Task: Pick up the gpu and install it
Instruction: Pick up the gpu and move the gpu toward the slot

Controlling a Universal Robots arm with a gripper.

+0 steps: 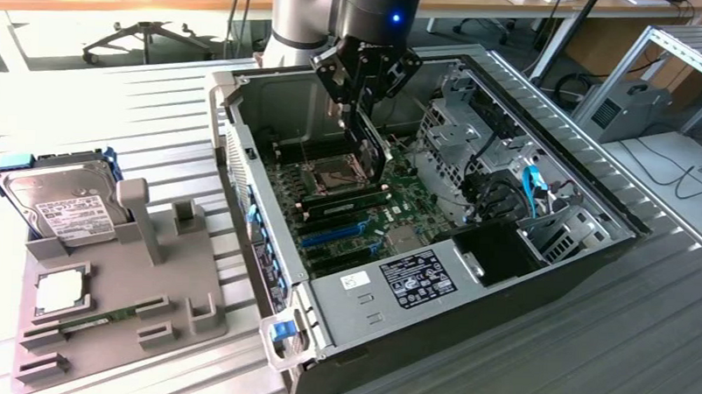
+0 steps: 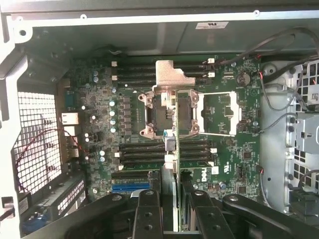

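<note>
"Black fingers of the tool (image 1: 361, 99) are clamping the gpu (image 1: 372, 154), aren't they?"

"Yes. The jaws are standing roughly half closed and pinching the thin card at its upper end. It is hanging upright inside the open computer case (image 1: 359, 324), over the motherboard (image 1: 362, 217). I cannot tell whether it is touching a slot."

"And from the wrist?"

"The tool (image 2: 175, 199) is gripping the gpu (image 2: 172, 144) edge-on, and the silver bracket (image 2: 169, 77) is showing at the end farthest from the fingers."

"Is anything reading clearly?"

"Not for me. A white sticker (image 2: 212, 25) is sitting on the case wall, and a black-and-white label (image 1: 416, 278) is lying on a grey metal cover inside the case, but the print on both is too small. The hard drive (image 1: 59, 200) is carrying a white label that is equally unreadable. It is resting in the grey holder (image 1: 125, 329) by the table (image 1: 626, 347) edge at the exterior view's left."
</note>
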